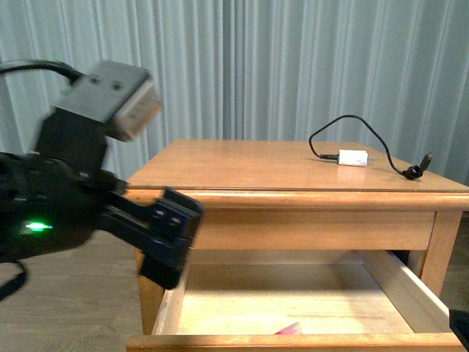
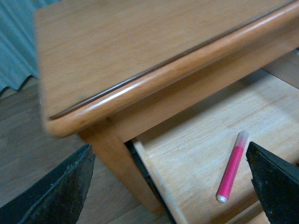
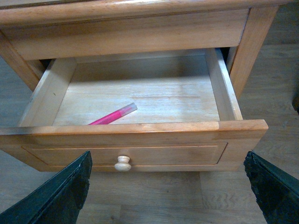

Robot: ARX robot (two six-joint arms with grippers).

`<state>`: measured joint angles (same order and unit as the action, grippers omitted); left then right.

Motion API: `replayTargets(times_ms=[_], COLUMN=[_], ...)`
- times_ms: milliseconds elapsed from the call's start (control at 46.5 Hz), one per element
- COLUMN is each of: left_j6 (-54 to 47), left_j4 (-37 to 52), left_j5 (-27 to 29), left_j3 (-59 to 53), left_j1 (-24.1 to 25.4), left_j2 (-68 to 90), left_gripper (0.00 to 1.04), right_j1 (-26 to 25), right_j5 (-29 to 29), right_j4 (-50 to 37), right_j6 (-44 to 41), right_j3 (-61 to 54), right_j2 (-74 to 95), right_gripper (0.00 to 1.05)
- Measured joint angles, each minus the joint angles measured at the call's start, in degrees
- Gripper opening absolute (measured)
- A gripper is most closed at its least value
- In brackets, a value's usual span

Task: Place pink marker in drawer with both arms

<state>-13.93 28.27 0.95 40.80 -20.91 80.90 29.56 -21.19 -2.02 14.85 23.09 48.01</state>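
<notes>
Pink marker (image 3: 113, 115) is lying flat on the pale floor of the drawer (image 3: 140, 150), close behind the front wall and roughly in line with the knob (image 3: 123, 163). So I'm guessing the placing part is done and shutting the drawer is what's left. Left claw (image 2: 169, 148) and right claw (image 3: 168, 155) are both gaping wide with nothing in them. Any tips? — A

If shutting is the plan, the right claw is sitting in a decent spot. It's facing the front panel pretty much square on, with the knob a little off its centre. I'd be pushing flat on the panel close to that knob and going straight in, so the drawer isn't racking on its sides. The left claw is hanging just beside the table (image 2: 117, 51) at its front left corner, by the drawer's side wall, so I'd be getting it clear first. — B

Which camera are you trusting? — A

The wrist ones. The front view is only catching a sliver of pink over the drawer's front edge, and the left arm is looking blurred there. The right wrist view is showing most of the marker plus the knob, and the left wrist view is showing its white tip. Only the front view is picking up the charger (image 1: 352, 158) on the tabletop, well apart from all this. — B
</notes>
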Motion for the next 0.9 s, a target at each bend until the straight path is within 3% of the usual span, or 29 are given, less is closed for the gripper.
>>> replayTargets(times_ms=[237, 387, 495, 667, 753, 903], left_j6=[7.3, 11.2, 15.0, 16.5, 15.3, 14.8], left_j4=[-7.5, -20.7, -23.9, -23.8, -13.4, -12.7], left_j5=[-3.7, -8.9, -10.4, -10.5, -8.0, -1.4], left_j3=[-14.7, -24.9, -30.1, -30.5, -34.8, -36.5], left_j1=[10.9, 22.8, 28.7, 29.3, 28.4, 21.9], left_j2=[-25.8, -46.4, -55.1, -55.9, -57.8, -61.3], left_gripper=[0.99, 0.99, 0.99, 0.99, 0.81, 0.54], right_j1=[0.0, 0.0, 0.0, 0.0, 0.0, 0.0], right_j5=[0.0, 0.0, 0.0, 0.0, 0.0, 0.0], right_j4=[0.0, 0.0, 0.0, 0.0, 0.0, 0.0], right_j6=[0.0, 0.0, 0.0, 0.0, 0.0, 0.0], right_j3=[0.0, 0.0, 0.0, 0.0, 0.0, 0.0], right_j2=[0.0, 0.0, 0.0, 0.0, 0.0, 0.0], right_gripper=[0.96, 0.96, 0.96, 0.96, 0.96, 0.96])
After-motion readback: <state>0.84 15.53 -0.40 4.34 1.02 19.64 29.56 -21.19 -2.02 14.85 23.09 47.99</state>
